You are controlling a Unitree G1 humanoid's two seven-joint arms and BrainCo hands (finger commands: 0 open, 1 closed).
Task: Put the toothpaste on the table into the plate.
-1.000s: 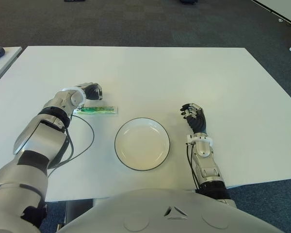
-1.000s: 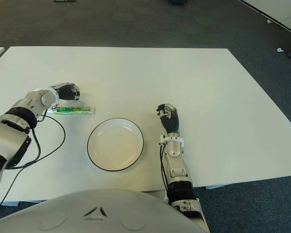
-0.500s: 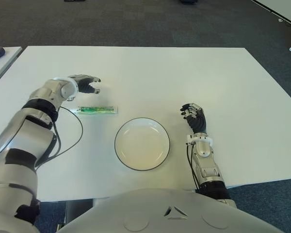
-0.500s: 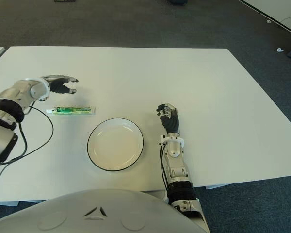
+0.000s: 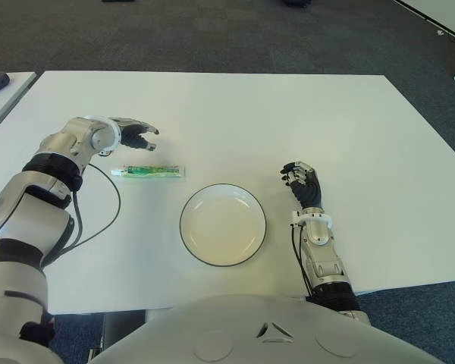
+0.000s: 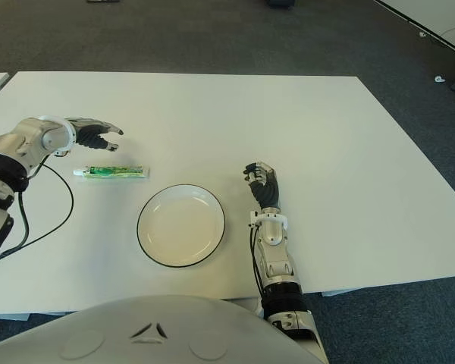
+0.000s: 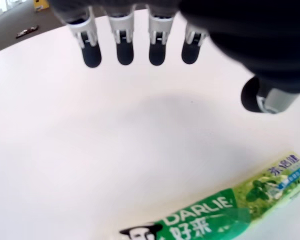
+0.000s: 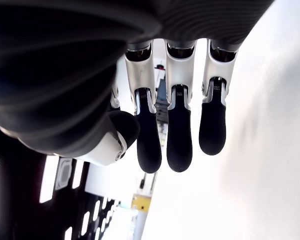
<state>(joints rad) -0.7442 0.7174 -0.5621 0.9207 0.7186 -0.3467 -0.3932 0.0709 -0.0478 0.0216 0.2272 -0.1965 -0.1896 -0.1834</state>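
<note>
The toothpaste [image 5: 149,172] lay flat on the white table [image 5: 235,106], towards its left edge and on the left side of the plate [image 5: 223,224], lengthwise towards it but clearly apart from the rim. The plate itself sat close to the table's near edge, a little left of the middle, and there was nothing in it.

The left robot hand [image 5: 133,134] hung above the table just beyond the tube, on the far side of it. Its fingers [image 7: 124,47] were spread and loose, with only bare table under them; the green carton showed just beside the hand in the wrist view, not touched by any finger. It held nothing.

The right robot hand [image 5: 302,183] showed to the right of the plate, near the table's front edge, idle. Its fingers [image 8: 180,135] were bent slightly but around nothing.

So, as I judged it, none of the task was done. The tube had not been picked up, and everything was left to do: the left robot hand had to come down over it and close on it, lift it, carry it across the short gap to the plate and let go there.
</note>
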